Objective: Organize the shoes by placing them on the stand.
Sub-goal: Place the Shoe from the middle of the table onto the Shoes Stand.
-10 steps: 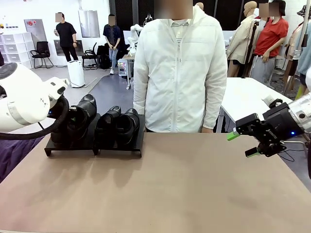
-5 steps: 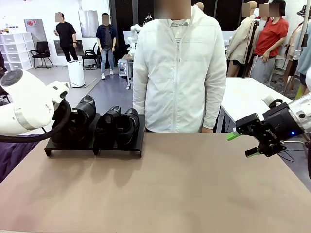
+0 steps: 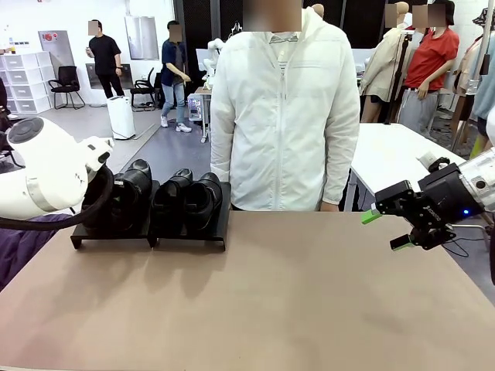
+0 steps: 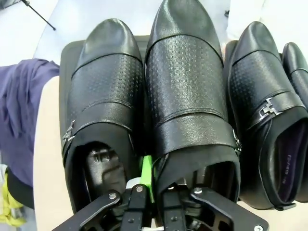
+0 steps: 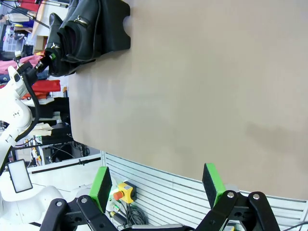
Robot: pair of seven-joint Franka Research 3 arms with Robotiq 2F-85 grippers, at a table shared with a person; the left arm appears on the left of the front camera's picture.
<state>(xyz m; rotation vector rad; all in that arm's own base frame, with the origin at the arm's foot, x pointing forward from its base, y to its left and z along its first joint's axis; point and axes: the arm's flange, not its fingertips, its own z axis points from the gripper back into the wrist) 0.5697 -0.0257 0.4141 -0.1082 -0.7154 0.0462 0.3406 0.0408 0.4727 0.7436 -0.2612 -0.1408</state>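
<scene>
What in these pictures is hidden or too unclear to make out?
- Front view: left gripper and the leftmost shoes, hidden behind the white arm.
- Left wrist view: left gripper fingertips, buried between two shoes' collars; the rightmost shoe, cut by the edge.
- Right wrist view: the stand and its shoes, small and cut by the top edge.

Bare bench point(image 3: 294, 294) open to pass, shoes point(image 3: 186, 202) packed across stand point(image 3: 189, 238), person point(image 3: 282, 116) behind far edge

The front camera faces across the tabletop point(image 3: 309, 294); the left wrist looks close down on the shoes point(image 4: 185, 91); the right wrist views them from afar.
</scene>
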